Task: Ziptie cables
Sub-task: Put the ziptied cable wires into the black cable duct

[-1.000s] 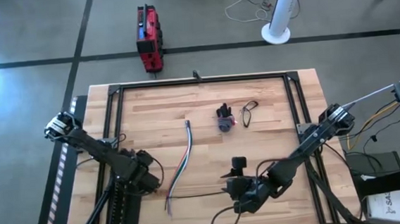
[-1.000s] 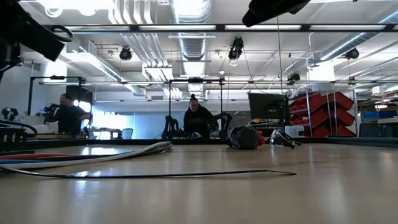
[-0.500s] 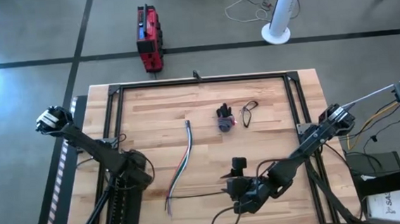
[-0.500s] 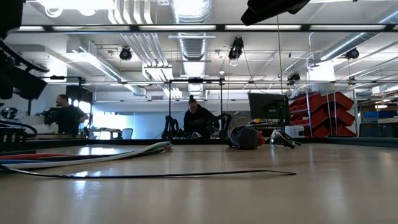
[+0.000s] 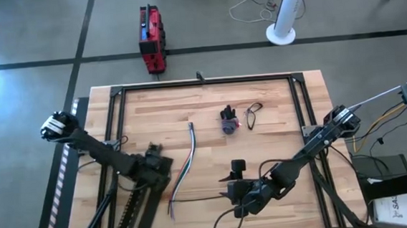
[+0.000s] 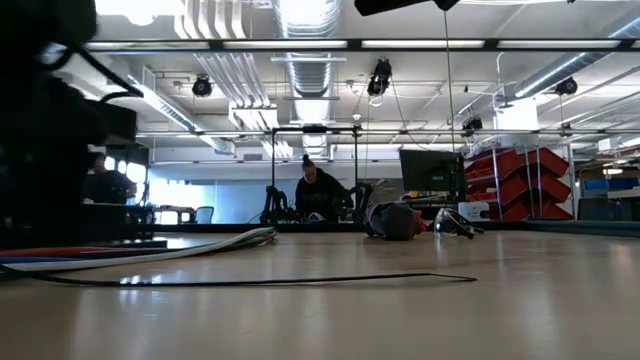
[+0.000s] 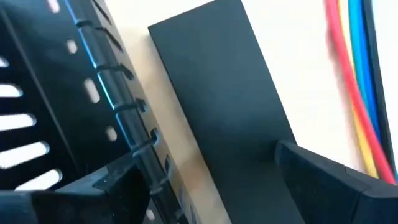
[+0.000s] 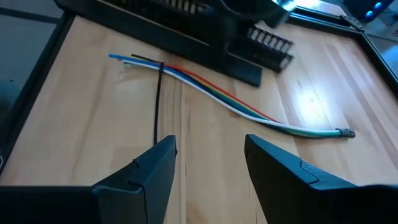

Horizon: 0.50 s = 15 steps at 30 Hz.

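Observation:
The cables (image 5: 183, 167), a loose bundle of coloured wires, lie flat on the wooden table left of centre, running from far to near; they also show in the right wrist view (image 8: 230, 99) and the low view (image 6: 150, 252). The ziptie (image 5: 199, 198), a thin dark strap, lies on the table across the bundle's near end (image 8: 158, 102) (image 6: 280, 281). My left gripper (image 5: 159, 162) stands open just left of the cables (image 7: 354, 81), touching nothing. My right gripper (image 8: 208, 168) hangs open right of the ziptie's free end (image 5: 238, 170).
Black frame rails (image 5: 201, 83) border the table. A small dark object (image 5: 227, 121) and a black wire loop (image 5: 254, 114) lie at the far centre. A slotted black cable carrier (image 5: 133, 212) sits at the near left. People sit in the room behind (image 6: 318, 195).
My left gripper has swung slightly to the right and come down beside the cables. My right gripper has shifted slightly toward the left. Cables and ziptie have stayed in place.

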{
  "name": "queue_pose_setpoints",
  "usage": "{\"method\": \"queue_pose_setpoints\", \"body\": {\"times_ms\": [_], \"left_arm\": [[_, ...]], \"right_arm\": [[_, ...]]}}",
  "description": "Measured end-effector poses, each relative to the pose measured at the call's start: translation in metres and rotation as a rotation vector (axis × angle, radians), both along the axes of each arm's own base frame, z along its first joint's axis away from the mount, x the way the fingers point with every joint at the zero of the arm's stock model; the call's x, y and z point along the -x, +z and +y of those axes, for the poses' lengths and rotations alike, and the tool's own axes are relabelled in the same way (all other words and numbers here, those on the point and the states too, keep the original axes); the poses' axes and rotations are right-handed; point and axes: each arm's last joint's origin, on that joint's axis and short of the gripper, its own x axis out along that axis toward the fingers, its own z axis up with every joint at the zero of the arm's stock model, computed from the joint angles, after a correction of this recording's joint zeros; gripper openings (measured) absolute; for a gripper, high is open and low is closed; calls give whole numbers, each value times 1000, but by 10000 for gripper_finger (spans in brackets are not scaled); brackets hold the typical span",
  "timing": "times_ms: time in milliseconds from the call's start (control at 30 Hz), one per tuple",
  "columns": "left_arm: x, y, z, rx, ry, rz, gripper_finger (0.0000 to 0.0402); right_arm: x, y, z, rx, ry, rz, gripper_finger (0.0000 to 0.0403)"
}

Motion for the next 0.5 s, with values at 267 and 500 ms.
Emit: {"method": "queue_pose_setpoints", "body": {"times_ms": [267,500], "left_arm": [[-59,-21,29,-88,-115,-17,308],[-122,-6,39,-155,-273,-73,308]], "right_arm": [[-1,0,-1,10,8,-1,180],[-4,-1,-9,-24,-52,5,180]]}}
